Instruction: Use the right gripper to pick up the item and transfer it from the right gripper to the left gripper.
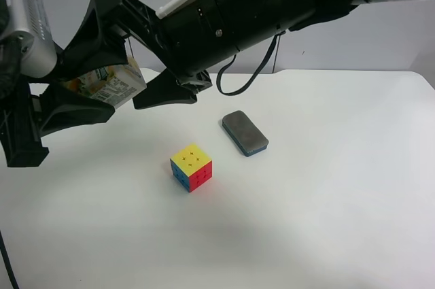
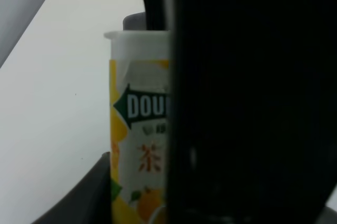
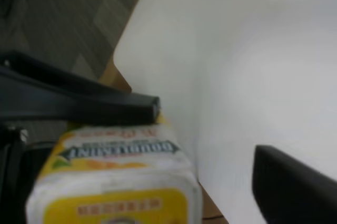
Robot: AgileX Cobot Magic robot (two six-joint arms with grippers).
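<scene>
The item, a small white carton point(image 1: 112, 85) with orange fruit print, hangs in the air above the table's left side. My left gripper point(image 1: 95, 90), black fingers under a silver-grey housing, is shut on it from the left. My right gripper point(image 1: 122, 58), on the glossy black arm, is open, with one finger above the carton and the other off to its right. In the right wrist view the carton point(image 3: 116, 182) sits apart from one right finger point(image 3: 295, 187), and a left finger lies across its top. The left wrist view shows the carton point(image 2: 139, 129) beside a large black finger point(image 2: 247, 103).
A multicoloured puzzle cube point(image 1: 191, 166) and a dark grey eraser block point(image 1: 245, 132) lie on the white table point(image 1: 326, 200) near its middle. The table's left edge and the floor show in the right wrist view. A black cable hangs under the black arm.
</scene>
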